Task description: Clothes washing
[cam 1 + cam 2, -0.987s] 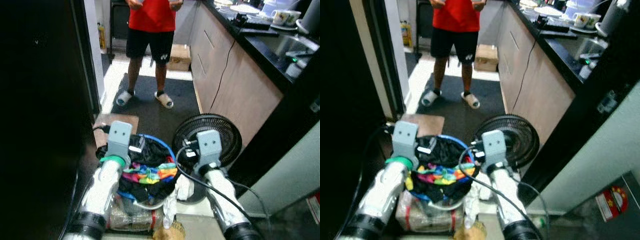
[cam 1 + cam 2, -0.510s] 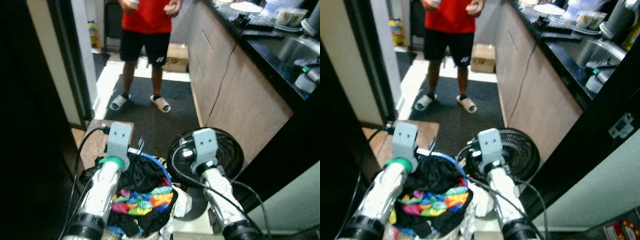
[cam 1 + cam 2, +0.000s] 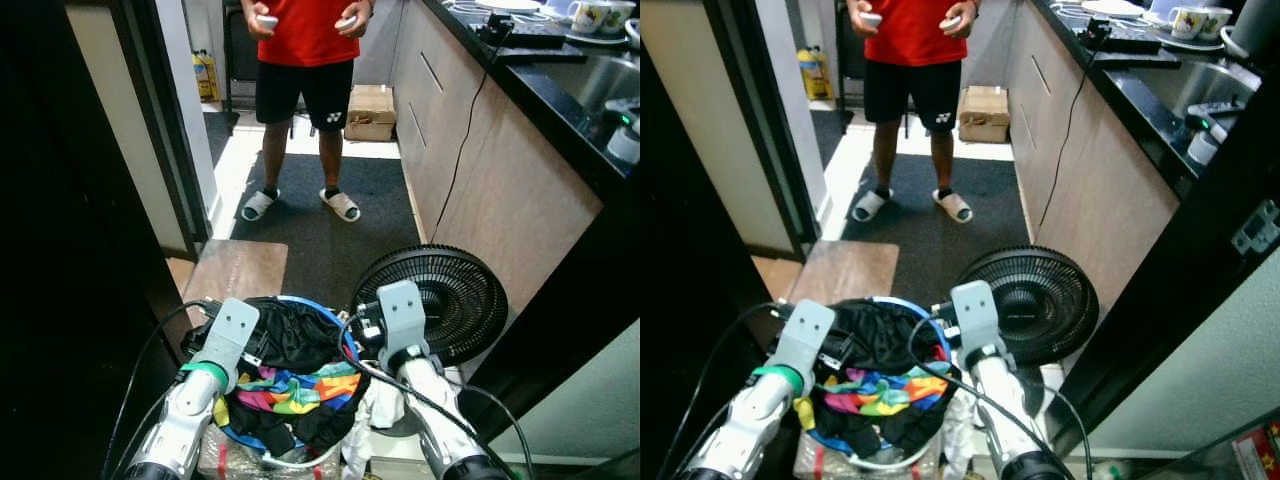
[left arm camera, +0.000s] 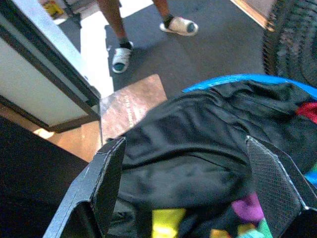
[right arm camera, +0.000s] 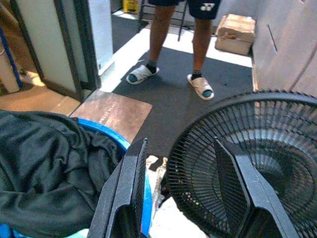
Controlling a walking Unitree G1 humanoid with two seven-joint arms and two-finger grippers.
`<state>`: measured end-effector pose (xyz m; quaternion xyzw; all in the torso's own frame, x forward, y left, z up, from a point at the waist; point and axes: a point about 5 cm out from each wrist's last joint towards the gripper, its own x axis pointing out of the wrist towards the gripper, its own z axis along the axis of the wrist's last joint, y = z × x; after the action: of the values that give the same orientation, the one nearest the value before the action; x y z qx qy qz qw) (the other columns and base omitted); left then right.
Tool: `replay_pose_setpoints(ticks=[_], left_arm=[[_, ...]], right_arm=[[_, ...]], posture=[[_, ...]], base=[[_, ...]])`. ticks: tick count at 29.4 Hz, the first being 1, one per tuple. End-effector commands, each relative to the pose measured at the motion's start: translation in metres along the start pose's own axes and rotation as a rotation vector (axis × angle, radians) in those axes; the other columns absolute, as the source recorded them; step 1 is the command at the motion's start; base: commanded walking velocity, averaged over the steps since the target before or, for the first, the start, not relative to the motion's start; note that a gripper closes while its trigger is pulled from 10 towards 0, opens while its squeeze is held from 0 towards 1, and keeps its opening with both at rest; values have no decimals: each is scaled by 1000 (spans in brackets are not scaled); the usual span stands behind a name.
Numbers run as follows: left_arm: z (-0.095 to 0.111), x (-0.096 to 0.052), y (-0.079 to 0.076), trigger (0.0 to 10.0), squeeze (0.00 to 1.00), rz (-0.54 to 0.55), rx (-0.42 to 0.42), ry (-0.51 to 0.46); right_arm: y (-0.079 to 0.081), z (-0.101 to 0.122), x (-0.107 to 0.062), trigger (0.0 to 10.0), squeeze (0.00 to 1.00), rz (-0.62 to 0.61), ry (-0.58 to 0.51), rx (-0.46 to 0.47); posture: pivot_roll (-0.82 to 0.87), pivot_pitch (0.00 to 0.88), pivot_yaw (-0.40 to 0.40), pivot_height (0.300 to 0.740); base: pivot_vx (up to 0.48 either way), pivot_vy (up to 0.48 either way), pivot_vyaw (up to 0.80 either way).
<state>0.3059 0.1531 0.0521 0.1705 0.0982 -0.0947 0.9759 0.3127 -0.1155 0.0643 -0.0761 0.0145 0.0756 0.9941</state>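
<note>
A blue-rimmed laundry basket (image 3: 330,312) on the floor in front of me holds a black garment (image 3: 290,335) and a rainbow-coloured garment (image 3: 300,385). My left gripper (image 4: 185,178) hovers open over the black garment (image 4: 198,144) at the basket's left side, with nothing between its fingers (image 4: 106,181). My right gripper (image 5: 181,193) is open at the basket's right edge, between the blue rim (image 5: 106,134) and a black floor fan (image 5: 257,153). Both silver arms, left (image 3: 190,400) and right (image 3: 425,390), reach forward beside the basket.
The black fan (image 3: 440,300) stands right of the basket. A person (image 3: 305,60) in a red shirt stands ahead on a dark mat, holding controllers. A wooden board (image 3: 235,270) lies beyond the basket. A kitchen counter (image 3: 520,150) runs along the right, a dark door frame (image 3: 150,130) along the left.
The whole picture has shifted, so the camera has moved. Both arms stay either side of the basket and now show lower in the picture. Both grippers remain open.
</note>
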Motion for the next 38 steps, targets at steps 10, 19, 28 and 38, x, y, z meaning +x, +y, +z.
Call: replay_pose_setpoints(ticks=[10,19,28,38], left_arm=[[9,8,-6,10000,0,-49,29,-24],[11,10,8,10000,0,55,-43,-22],[4,5,24,10000,0,121,-42,-4],[-3,-4,15,10000,0,78,-21,20]], right_arm=[[5,-8,-7,10000,0,-20,10,58],[27,11,7,10000,0,120,-39,47],[41,1,5,10000,0,195,12,38],[27,-5,-1,10000,0,144,22,40]], posture=[[31,0,127,740],[60,59,56,740],[85,106,31,740],[79,238,63,740]], base=[[0,0,0],[0,0,0],[0,0,0],[0,0,0]])
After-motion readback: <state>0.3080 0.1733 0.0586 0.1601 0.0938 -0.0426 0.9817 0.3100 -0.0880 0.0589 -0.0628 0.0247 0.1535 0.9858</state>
